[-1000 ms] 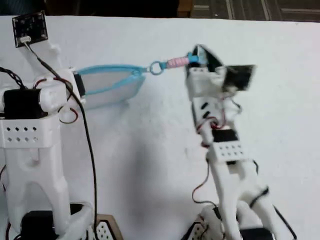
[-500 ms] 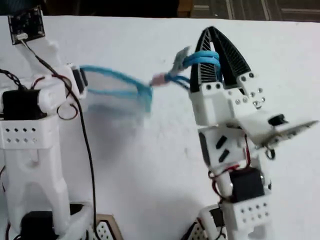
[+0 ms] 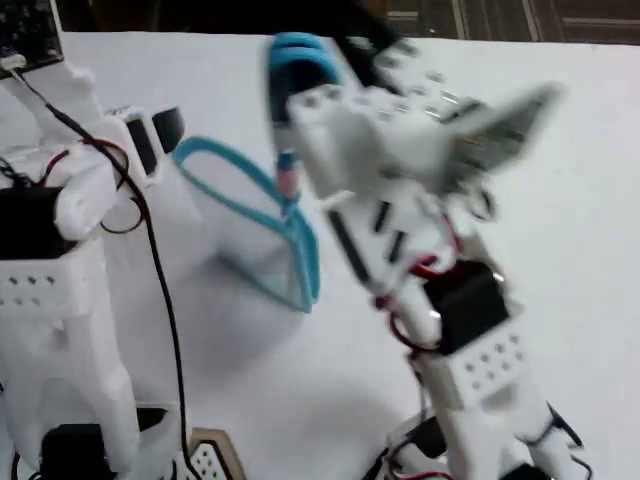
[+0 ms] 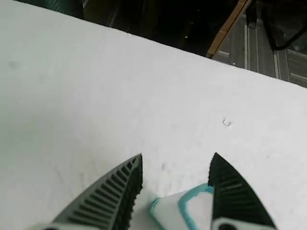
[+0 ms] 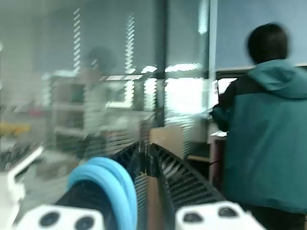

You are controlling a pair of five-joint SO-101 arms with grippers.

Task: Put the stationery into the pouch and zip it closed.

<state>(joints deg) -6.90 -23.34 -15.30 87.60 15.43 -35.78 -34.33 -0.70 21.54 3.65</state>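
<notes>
Two arms are at the pouch (image 3: pixel 250 225). High view: it sits tilted over the table (image 3: pixel 580 220), one end at the left pincer (image 3: pixel 160 140), the other under the raised right arm, with the pink zip pull (image 3: pixel 288 182) below a blue strap (image 3: pixel 295 65). Left wrist view: left pincer open, the pouch beyond its fingers. Right wrist view: right pincer (image 5: pixel 147 152) pressed together, strap looped round one finger; can't tell if any of it is pinched. Zipping looks like the step in hand: close the left pincer on the pouch, pull along the zip line, not upward.
</notes>
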